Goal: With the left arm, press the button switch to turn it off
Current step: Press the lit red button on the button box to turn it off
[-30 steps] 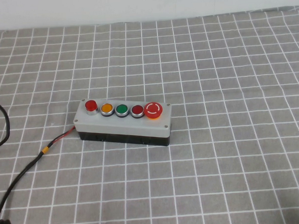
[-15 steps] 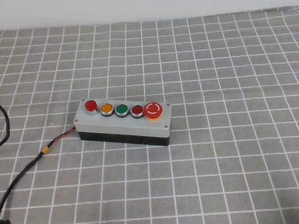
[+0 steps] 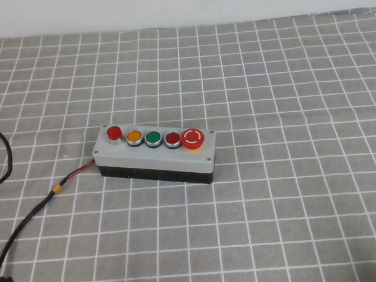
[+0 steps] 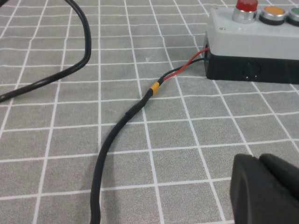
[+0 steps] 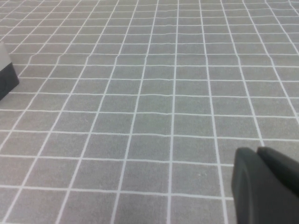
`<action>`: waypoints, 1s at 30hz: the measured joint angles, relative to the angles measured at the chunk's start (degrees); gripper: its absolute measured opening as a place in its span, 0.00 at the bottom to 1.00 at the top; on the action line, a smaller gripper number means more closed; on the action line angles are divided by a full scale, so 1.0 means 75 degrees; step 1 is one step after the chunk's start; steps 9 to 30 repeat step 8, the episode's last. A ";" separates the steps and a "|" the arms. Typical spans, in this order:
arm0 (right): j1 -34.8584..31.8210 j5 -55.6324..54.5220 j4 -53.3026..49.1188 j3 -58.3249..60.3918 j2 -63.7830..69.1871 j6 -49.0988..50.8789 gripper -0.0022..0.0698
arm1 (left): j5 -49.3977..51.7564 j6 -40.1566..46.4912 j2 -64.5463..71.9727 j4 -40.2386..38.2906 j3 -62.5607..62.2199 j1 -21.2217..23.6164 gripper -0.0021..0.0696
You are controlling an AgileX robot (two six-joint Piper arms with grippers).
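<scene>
Low beside black cable [image 4: 110, 142], left gripper [image 4: 259, 161] short of grey five-button switch box [image 3: 152, 156]; right gripper [image 5: 257, 151] idle apart. Jaws: cannot tell. Best: clear cable, press squarely down.

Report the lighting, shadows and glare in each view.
High view: soft, even light; the button box casts barely any shadow, no glare. Left wrist view: the cable throws a thin soft shadow; the left tool, near the lens above the cloth short of the box, reads featureless black. Right wrist view: evenly lit cloth; right tool, above it, equally dark.
</scene>
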 joint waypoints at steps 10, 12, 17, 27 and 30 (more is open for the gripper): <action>0.0000 0.0000 0.0073 0.0000 0.0000 0.0000 0.01 | 0.0000 0.0000 0.0000 0.0000 0.0000 0.0000 0.02; 0.0000 0.0000 0.0073 0.0000 0.0000 0.0000 0.01 | 0.0000 0.0000 0.0000 0.0000 0.0000 0.0000 0.02; 0.0000 0.0000 0.0073 0.0000 0.0000 0.0000 0.01 | 0.0000 0.0000 0.0000 0.0000 0.0000 0.0000 0.02; 0.0000 0.0000 0.0073 0.0000 0.0000 0.0000 0.01 | 0.0000 0.0000 0.0000 0.0000 0.0000 0.0000 0.02; 0.0000 0.0000 0.0073 0.0000 0.0000 0.0000 0.01 | 0.0000 0.0000 0.0000 0.0000 0.0000 0.0000 0.02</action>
